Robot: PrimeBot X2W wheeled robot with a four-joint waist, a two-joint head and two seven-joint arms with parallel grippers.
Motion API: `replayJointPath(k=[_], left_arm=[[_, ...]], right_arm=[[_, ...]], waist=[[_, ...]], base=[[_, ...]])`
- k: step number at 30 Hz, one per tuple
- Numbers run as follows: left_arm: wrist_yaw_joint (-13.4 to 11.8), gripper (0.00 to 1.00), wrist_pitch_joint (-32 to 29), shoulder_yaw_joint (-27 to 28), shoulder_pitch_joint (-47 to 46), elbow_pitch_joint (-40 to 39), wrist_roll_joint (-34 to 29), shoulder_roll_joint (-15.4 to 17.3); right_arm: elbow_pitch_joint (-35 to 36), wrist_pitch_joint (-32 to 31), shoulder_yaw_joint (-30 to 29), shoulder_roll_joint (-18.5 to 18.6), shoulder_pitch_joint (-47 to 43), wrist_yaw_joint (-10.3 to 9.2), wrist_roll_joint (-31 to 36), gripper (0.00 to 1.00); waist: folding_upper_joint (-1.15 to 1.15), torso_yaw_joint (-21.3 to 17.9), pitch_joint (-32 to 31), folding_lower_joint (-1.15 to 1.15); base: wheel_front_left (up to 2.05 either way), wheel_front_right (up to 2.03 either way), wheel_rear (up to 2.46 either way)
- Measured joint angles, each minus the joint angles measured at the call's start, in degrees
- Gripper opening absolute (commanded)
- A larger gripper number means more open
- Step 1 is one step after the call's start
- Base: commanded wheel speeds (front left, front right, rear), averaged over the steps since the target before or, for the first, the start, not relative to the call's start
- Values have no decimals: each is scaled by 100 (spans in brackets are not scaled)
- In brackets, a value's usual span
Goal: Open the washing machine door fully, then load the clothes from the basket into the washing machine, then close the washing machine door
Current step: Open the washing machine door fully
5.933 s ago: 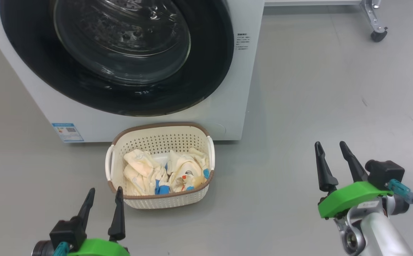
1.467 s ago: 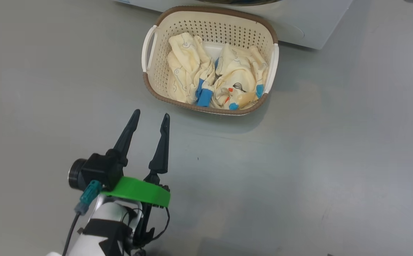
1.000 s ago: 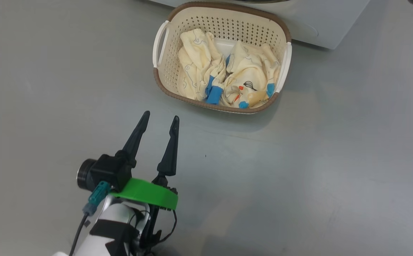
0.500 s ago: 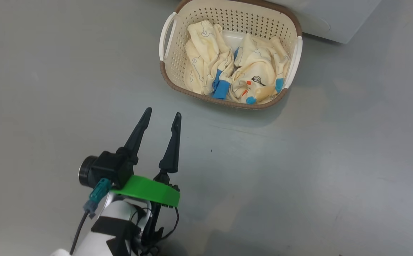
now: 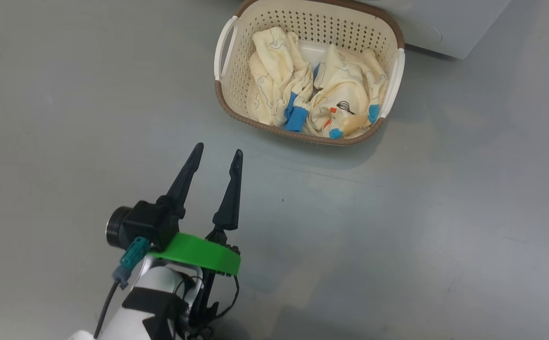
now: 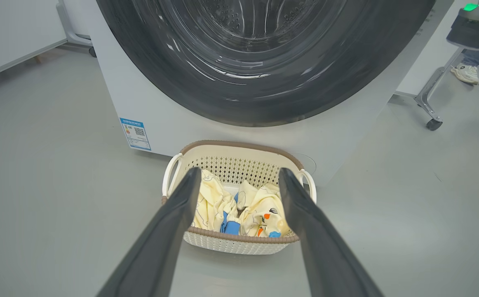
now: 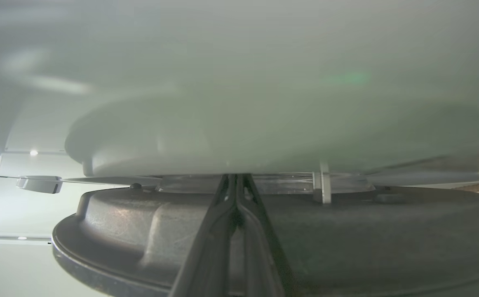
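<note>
Left gripper [image 5: 218, 151] jaws wide and empty, above open grey floor [image 5: 397, 212], basket [image 5: 303, 21] of clothes [image 5: 345, 94] at its 1 o'clock, well apart, far rim just beside washing machine [image 5: 444, 23] front, right gripper [image 7: 235, 181] jaws pressed together, tips at washing machine door [image 7: 346, 239] edge.

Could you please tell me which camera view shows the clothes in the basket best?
The head view: it looks down into the basket, showing both bundles of the clothes unobstructed. The left wrist view sees them lower, partly behind the basket's near wall. The right wrist view faces the washing machine door up close.
</note>
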State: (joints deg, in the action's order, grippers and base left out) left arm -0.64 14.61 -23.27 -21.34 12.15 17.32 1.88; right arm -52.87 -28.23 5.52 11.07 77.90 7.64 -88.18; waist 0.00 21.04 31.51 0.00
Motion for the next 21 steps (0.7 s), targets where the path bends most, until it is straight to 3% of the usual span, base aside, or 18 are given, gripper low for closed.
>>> replayJointPath(k=[21], left_arm=[[-41, 100, 0, 4, -2, 2, 0, 0]], right_arm=[[-219, -442, 131, -26, -110, 0, -47, 0]], waist=[[0, -30, -183, 0]], base=[[0, 0, 0]])
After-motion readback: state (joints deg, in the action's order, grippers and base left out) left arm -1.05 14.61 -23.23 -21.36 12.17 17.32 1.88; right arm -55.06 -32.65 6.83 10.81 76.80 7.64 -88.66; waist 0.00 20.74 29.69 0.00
